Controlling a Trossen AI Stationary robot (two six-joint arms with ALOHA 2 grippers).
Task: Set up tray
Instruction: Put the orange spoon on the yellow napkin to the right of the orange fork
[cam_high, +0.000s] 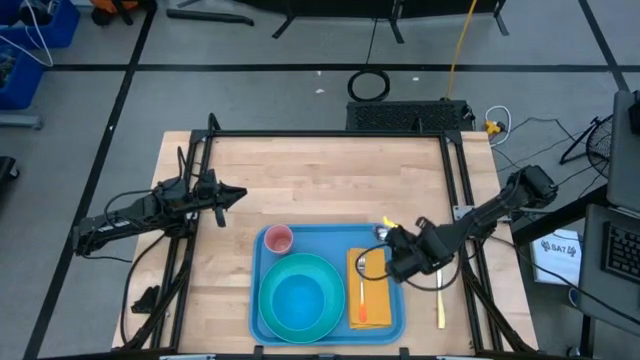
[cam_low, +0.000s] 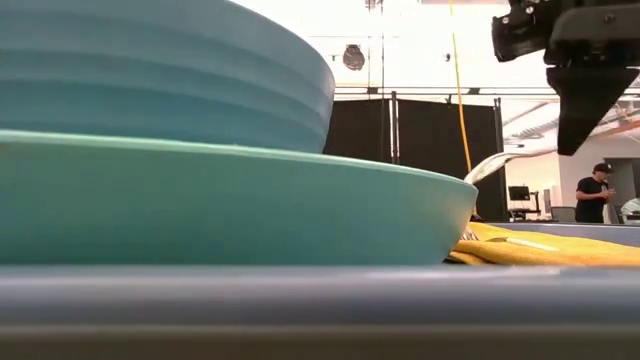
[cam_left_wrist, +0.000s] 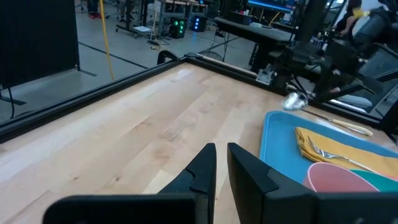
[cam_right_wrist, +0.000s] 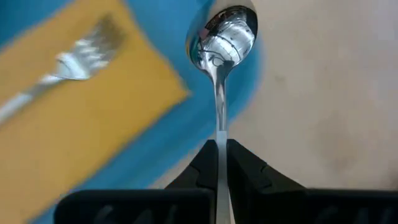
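Observation:
The light-blue tray (cam_high: 330, 240) lies at the table's near edge. On it stand a teal plate (cam_high: 270, 300) with a blue bowl (cam_high: 300, 300), a pink cup (cam_high: 277, 238) and a yellow napkin (cam_high: 372, 295) carrying a fork (cam_high: 362, 300). My right gripper (cam_high: 395, 240) hovers over the tray's far right corner, shut on a silver spoon (cam_right_wrist: 224, 34). My left gripper (cam_high: 240, 194) waits over bare wood left of the tray; its fingers (cam_left_wrist: 208, 168) are shut to a narrow slit and hold nothing. My right gripper (cam_right_wrist: 222, 152) pinches the spoon's handle (cam_right_wrist: 220, 127) between its two fingers. The fingers lie across the handle, pointing nearly straight down. The spoon's bowl (cam_right_wrist: 225, 31) sticks out sideways from the fingertips, lifted clear over the tray's right rim.
A cream-handled utensil (cam_high: 440, 308) lies on the table right of the tray. Bare wood spreads across the far half of the table (cam_high: 330, 170). A black frame (cam_high: 450, 150) runs along the table's edges. A person (cam_low: 597, 195) stands far behind in the room.

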